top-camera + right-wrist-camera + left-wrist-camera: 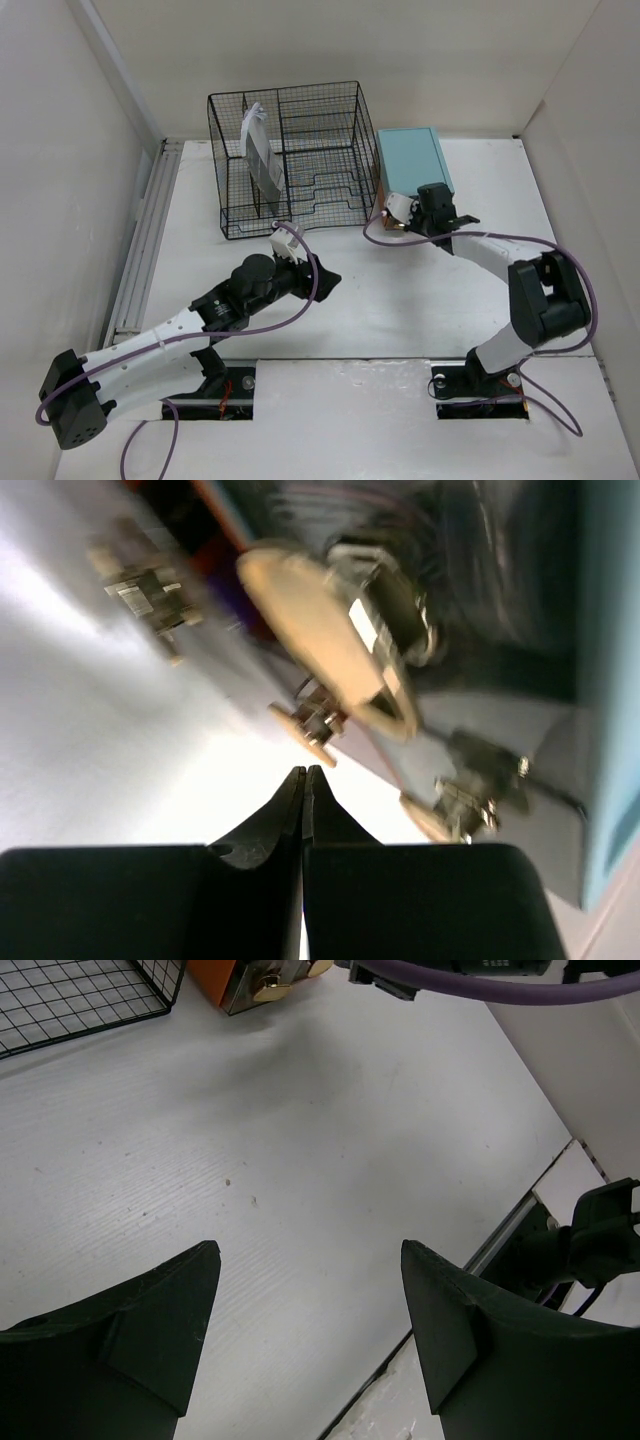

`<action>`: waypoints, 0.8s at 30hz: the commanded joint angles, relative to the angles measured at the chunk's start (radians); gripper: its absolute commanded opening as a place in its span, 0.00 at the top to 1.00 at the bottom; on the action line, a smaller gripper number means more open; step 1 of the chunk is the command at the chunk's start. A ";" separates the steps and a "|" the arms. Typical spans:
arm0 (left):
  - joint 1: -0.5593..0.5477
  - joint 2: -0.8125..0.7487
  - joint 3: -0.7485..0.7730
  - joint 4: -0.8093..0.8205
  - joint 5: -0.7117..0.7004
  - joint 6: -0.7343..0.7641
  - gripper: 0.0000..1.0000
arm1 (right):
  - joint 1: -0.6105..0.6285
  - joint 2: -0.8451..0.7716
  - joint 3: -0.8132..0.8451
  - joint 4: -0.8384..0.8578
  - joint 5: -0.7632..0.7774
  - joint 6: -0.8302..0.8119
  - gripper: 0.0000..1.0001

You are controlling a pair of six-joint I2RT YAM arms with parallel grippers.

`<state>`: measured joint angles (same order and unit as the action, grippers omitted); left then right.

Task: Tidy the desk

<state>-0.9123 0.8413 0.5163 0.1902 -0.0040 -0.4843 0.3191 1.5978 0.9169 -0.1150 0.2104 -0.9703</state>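
Left gripper (pixel 310 1252) hangs spread wide and empty over the white desk (pixel 400 310), while the right gripper (pixel 303 775) sits pinched shut at the front of the teal box (pixel 412 160), wire basket (pixel 300 150) beside it.

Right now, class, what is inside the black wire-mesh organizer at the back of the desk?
In the organizer, one flat grey-and-white item stands tilted in the left compartment. The other compartments show only wire through the mesh. What the item is cannot be told.

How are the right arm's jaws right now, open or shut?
Shut. On the right gripper, the wrist view shows the jaws pressed together with nothing between them.
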 commanded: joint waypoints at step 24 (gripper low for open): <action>0.004 -0.016 -0.022 0.048 0.009 -0.007 0.30 | 0.158 0.099 0.082 -0.045 -0.046 0.015 1.00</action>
<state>-0.9123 0.8478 0.4988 0.1970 -0.0040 -0.4847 0.4614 1.6730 1.0054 -0.2787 0.0532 -0.9920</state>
